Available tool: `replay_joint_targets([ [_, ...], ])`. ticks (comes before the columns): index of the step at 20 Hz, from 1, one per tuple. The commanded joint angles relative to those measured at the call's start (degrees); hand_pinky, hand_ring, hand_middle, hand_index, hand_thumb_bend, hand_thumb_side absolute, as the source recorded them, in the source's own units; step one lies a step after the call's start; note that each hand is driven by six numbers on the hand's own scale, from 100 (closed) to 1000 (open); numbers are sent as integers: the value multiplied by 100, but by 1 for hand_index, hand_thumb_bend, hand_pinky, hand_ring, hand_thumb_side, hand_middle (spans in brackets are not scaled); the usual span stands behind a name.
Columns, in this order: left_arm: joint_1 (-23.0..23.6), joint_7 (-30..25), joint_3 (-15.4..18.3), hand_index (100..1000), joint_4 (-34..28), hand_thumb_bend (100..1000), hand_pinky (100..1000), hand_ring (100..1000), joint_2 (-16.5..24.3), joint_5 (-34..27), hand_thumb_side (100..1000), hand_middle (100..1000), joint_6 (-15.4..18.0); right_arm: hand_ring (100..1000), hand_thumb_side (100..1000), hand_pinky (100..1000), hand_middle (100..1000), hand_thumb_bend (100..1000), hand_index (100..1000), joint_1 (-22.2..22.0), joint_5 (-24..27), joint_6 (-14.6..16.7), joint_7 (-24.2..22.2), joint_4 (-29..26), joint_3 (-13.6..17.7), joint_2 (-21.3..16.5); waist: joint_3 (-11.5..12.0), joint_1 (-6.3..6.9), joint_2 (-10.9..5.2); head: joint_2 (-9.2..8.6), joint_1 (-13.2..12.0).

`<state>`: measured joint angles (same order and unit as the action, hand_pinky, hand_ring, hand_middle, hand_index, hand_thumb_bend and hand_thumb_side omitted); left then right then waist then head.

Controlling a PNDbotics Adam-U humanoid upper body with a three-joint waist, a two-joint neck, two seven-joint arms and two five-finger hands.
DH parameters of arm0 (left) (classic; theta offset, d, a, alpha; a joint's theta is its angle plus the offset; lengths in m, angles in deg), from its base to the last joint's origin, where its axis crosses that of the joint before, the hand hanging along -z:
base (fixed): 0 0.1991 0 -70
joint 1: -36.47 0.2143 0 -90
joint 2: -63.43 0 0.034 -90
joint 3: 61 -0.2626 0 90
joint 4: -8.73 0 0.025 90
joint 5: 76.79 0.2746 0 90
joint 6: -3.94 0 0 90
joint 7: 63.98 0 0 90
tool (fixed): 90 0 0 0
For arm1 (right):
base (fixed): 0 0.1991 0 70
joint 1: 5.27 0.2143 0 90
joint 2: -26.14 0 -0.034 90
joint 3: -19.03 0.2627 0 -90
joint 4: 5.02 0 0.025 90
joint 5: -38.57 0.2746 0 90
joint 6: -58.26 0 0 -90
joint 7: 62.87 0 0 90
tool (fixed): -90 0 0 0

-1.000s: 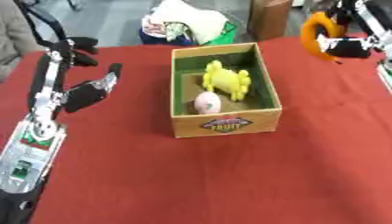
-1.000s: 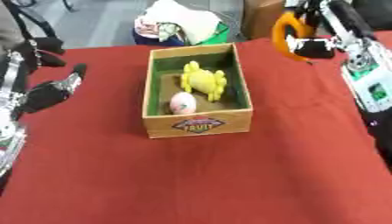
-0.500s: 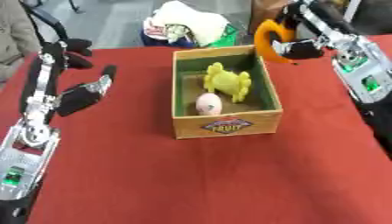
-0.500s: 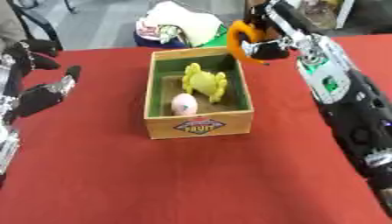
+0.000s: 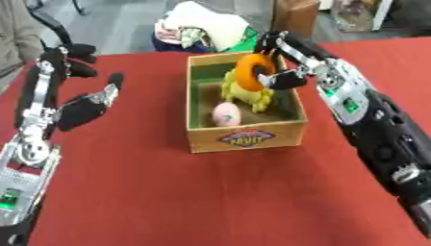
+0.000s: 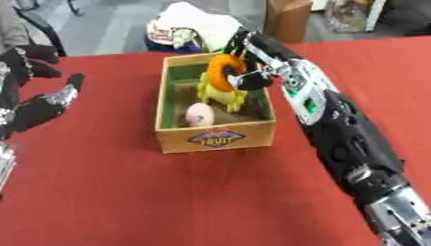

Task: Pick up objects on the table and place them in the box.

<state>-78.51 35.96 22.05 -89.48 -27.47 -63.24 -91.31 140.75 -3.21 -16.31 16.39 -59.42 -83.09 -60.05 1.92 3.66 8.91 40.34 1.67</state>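
The right robot hand (image 5: pixel 282 72) reaches in from the right of the frame and pinches an orange ring (image 5: pixel 252 72), holding it upright over the far end of the cardboard box (image 5: pixel 244 137) at centre. Inside the box lie a yellow toy (image 5: pixel 252 96) and, nearer the front wall, a pink egg (image 5: pixel 225 114). The left robot hand (image 5: pixel 84 105) hovers at the left, fingers spread, above the red surface (image 5: pixel 185 192).

A workroom or lab set up for robot trials, by the look of it. A bench (image 5: pixel 168 192) draped in red cloth stands on a grey hard floor (image 5: pixel 126 24). Beyond it sit a cardboard carton (image 5: pixel 295 17) and a heap of bags (image 5: pixel 202 29).
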Motion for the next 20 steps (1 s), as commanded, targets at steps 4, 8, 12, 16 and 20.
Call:
replay_joint_targets([
  [4, -45, 59, 51, 727, -55, 432, 678, 565, 77, -27, 151, 580, 16, 789, 235, 728, 877, 263, 888, 155, -87, -175, 373, -251, 120, -179, -59, -17, -91, -10, -30],
  [8, -10, 136, 117, 725, -56, 430, 677, 564, 121, -29, 149, 579, 9, 739, 100, 691, 787, 104, 843, 91, 208, -262, 525, -566, 153, -438, -154, -8, -78, -52, -130],
  [12, 76, 271, 212, 724, -10, 429, 678, 567, 177, -50, 147, 581, -7, 722, 100, 639, 734, 100, 804, -260, 1461, -356, 456, -1215, 201, -971, -282, -18, -57, -82, -294],
  [16, 158, 447, 283, 726, 86, 426, 680, 580, 193, -143, 146, 597, 30, 712, 100, 617, 707, 100, 781, -818, 2786, -645, 564, -2066, 395, -1596, -429, -37, -40, -77, -421],
  [20, 204, 592, 313, 736, 186, 419, 682, 591, 197, -274, 144, 615, 99, 702, 100, 605, 695, 100, 773, -1431, 3541, -930, 879, -2813, 680, -2041, -524, -30, -22, -73, -487],
])
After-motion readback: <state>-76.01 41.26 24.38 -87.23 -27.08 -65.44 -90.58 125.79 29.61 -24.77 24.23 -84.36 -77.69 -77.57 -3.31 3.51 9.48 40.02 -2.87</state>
